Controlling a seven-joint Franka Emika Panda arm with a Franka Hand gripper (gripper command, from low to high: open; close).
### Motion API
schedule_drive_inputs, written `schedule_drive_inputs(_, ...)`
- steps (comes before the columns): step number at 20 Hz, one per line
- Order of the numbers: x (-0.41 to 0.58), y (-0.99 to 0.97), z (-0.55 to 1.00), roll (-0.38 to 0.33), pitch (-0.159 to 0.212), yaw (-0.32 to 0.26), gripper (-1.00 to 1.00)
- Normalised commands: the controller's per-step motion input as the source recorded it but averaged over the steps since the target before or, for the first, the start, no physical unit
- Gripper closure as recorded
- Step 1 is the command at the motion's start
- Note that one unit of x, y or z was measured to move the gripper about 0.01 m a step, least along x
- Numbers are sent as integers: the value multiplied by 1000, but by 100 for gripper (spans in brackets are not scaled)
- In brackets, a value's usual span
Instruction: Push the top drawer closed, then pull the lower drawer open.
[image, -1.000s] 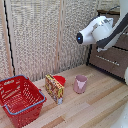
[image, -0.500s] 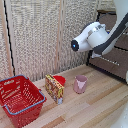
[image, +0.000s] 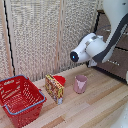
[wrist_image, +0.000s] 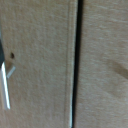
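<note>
The dark brown drawer unit stands at the exterior view's right. A strip of the top drawer (image: 104, 24) shows above my white arm (image: 92, 47), and part of the lower drawer (image: 119, 67) shows below it. How far either stands out I cannot tell. My gripper points toward the fronts and is hidden behind the arm. The wrist view is a blurred close-up of two brown wood-grain fronts split by a dark gap (wrist_image: 75, 60), with a silver bar handle (wrist_image: 5, 87) on one front. No fingers show there.
A red basket (image: 20, 97) sits at the exterior view's left. A printed box (image: 54, 88) stands beside it with a red object (image: 60, 79) behind, and a pink cup (image: 80, 84) is nearer the drawers. Pale slatted panels (image: 45, 35) form the back wall.
The arm's wrist end has come down and moved toward the exterior view's left, from level with the upper front to lower in front of the unit.
</note>
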Motion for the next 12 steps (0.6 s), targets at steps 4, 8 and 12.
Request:
schedule_drive_inputs(4, -5, -349, -331, -161, -81, 70, -100)
schedule_drive_inputs(8, -20, -465, -261, -59, -77, 31, -100)
schedule_drive_inputs(12, 0, -581, -144, -13, -76, 2, -100)
